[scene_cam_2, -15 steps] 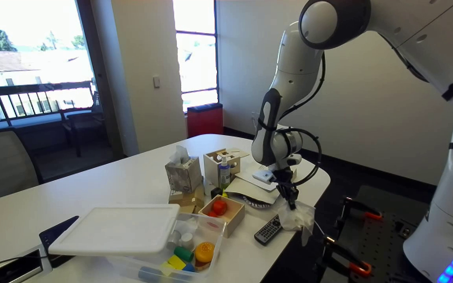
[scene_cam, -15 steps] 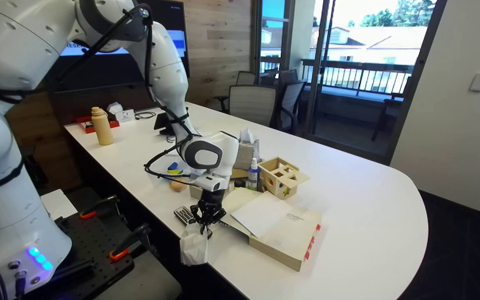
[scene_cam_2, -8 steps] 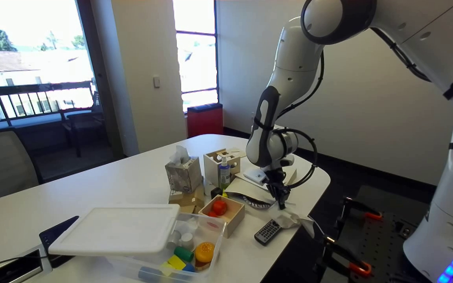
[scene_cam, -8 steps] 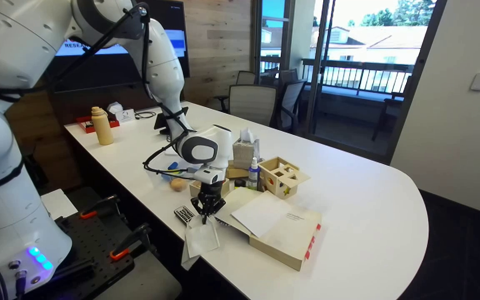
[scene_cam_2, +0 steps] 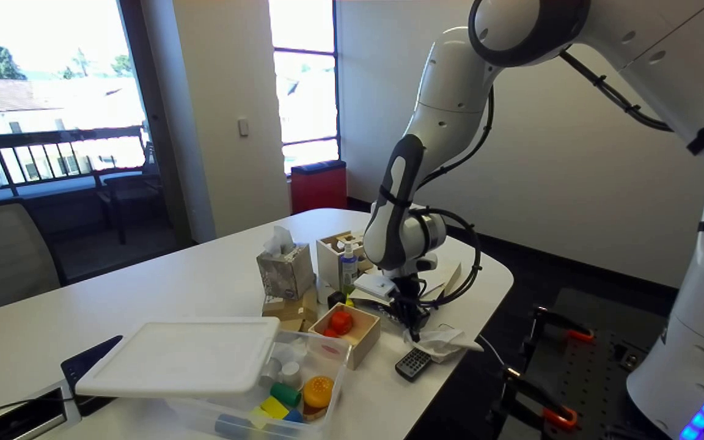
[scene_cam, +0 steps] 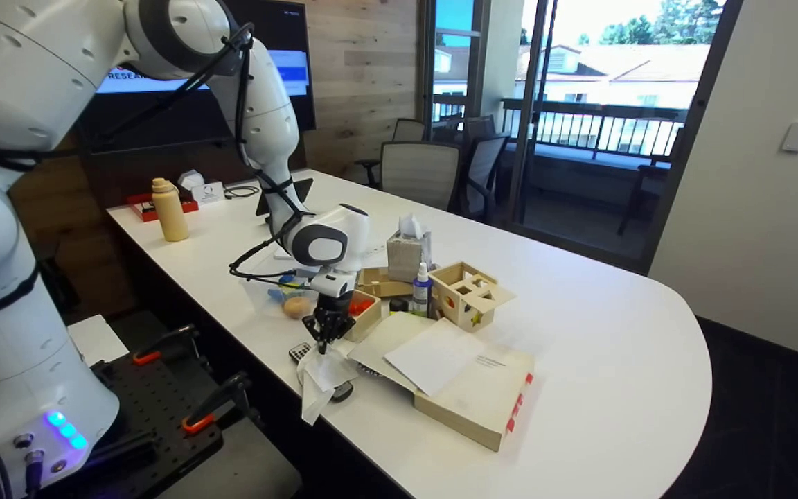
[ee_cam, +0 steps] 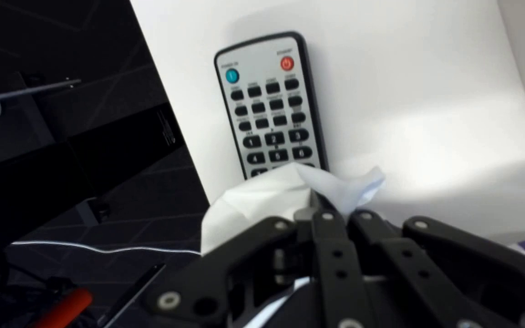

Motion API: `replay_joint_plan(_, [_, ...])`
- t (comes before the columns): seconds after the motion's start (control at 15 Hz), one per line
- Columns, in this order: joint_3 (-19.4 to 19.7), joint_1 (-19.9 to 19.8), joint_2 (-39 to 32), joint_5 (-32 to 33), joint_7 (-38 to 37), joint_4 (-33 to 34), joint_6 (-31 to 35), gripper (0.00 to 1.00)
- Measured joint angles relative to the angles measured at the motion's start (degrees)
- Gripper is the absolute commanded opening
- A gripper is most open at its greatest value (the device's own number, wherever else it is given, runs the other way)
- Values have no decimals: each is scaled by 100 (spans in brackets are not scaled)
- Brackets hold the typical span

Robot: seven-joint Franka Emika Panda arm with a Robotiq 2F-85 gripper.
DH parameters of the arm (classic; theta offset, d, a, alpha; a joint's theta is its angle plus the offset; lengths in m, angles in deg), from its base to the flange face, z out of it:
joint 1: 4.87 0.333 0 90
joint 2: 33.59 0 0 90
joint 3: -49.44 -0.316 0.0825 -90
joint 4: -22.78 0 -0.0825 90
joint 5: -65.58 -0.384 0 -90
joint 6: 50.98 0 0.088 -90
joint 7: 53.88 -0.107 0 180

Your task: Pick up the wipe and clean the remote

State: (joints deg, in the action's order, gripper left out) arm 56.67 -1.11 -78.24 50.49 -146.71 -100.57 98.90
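Observation:
The grey remote (ee_cam: 271, 105) with dark buttons and a black edge lies on the table near its edge. The white wipe (ee_cam: 258, 196) covers its lower part in the wrist view. My gripper (ee_cam: 331, 205) is shut on the wipe just above the remote. In an exterior view the wipe (scene_cam: 326, 371) drapes across the middle of the remote (scene_cam: 342, 392) and hangs past the table edge, with both remote ends showing. In an exterior view my gripper (scene_cam_2: 414, 335) points down beside the wipe (scene_cam_2: 440, 343), and the remote's button end (scene_cam_2: 414, 365) sticks out. Whether the fingertips press the remote is hidden.
A thick open book (scene_cam: 468, 388) lies close beside the remote. A wooden box with red pieces (scene_cam_2: 358, 336) and a clear bin (scene_cam_2: 327, 403) are near. A spray bottle (scene_cam: 421, 291), tissue box (scene_cam_2: 286, 269) and shape-sorter box (scene_cam: 472, 298) stand behind.
My gripper has moved along the remote toward its button end, drawing the wipe with it. The remote's rounded far end shows again in an exterior view. The remote stays in place.

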Motion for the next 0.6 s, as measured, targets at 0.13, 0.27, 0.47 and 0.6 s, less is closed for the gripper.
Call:
replay_joint_plan(0.13, [-175,-100,-18,-24,175,93,-41,0])
replay_joint_plan(0.27, [-318,-202,-44,-44,380,189,-116,0])
replay_joint_plan(0.47, [-538,-356,-110,-195,798,378,-152,0])
replay_joint_plan(0.6, [-622,-393,-116,-233,1031,558,-152,0])
